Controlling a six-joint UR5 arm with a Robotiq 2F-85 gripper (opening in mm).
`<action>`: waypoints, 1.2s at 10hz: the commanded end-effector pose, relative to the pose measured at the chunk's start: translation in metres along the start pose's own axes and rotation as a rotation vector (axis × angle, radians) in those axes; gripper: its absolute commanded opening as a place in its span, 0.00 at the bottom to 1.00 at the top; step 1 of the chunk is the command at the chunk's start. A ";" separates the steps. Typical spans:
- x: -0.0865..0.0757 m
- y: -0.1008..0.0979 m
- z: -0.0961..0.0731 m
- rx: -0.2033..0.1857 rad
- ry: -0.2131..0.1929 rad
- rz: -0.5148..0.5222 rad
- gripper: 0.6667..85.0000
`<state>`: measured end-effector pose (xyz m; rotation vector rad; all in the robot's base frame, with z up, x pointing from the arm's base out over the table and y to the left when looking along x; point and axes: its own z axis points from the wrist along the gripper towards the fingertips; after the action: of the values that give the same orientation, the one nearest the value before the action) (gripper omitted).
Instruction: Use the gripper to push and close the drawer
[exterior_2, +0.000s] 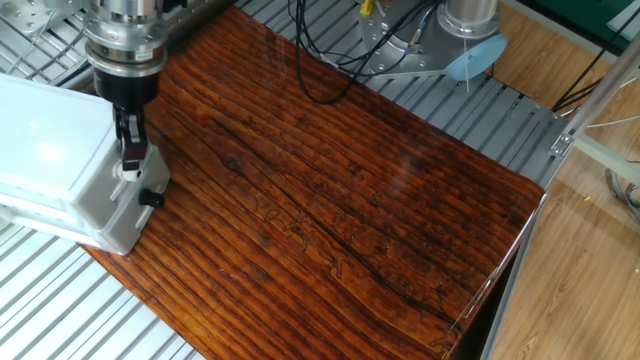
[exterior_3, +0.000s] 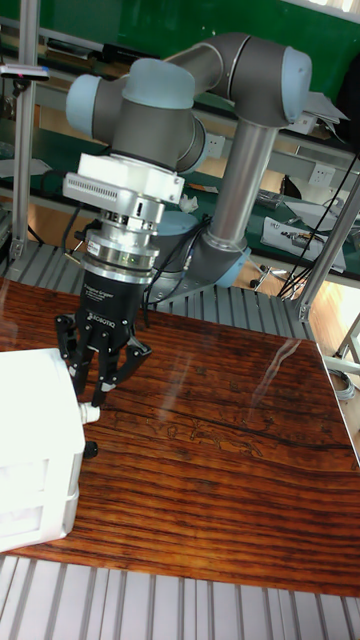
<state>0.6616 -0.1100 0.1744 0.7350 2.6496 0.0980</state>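
Note:
The white cabinet (exterior_2: 50, 160) stands at the table's left edge, and its drawer (exterior_2: 143, 168) faces right with a small white knob (exterior_2: 128, 172) above a black knob (exterior_2: 152, 198). My gripper (exterior_2: 128, 156) hangs under the ribbed silver wrist (exterior_2: 125, 40), fingers partly open and pointing down, tips on the white knob. In the tall fixed view the gripper (exterior_3: 97, 392) touches the cabinet's (exterior_3: 35, 450) right face at the white knob (exterior_3: 90, 411), with the black knob (exterior_3: 91, 450) below. The drawer front looks about level with the cabinet face.
The dark wood tabletop (exterior_2: 330, 190) stretches right of the cabinet. Black cables (exterior_2: 320, 60) and the grey-blue robot base (exterior_2: 470, 30) lie at the back. Ribbed metal decking (exterior_2: 60, 310) surrounds the board. The arm's base column (exterior_3: 235, 180) rises behind the table.

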 end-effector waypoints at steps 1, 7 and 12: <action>0.001 0.013 -0.002 -0.057 0.008 0.027 0.41; 0.060 0.062 -0.030 -0.090 0.137 0.106 0.29; 0.130 0.058 -0.086 0.159 0.350 -0.215 0.00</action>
<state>0.5877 -0.0096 0.2021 0.6977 2.9398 0.0619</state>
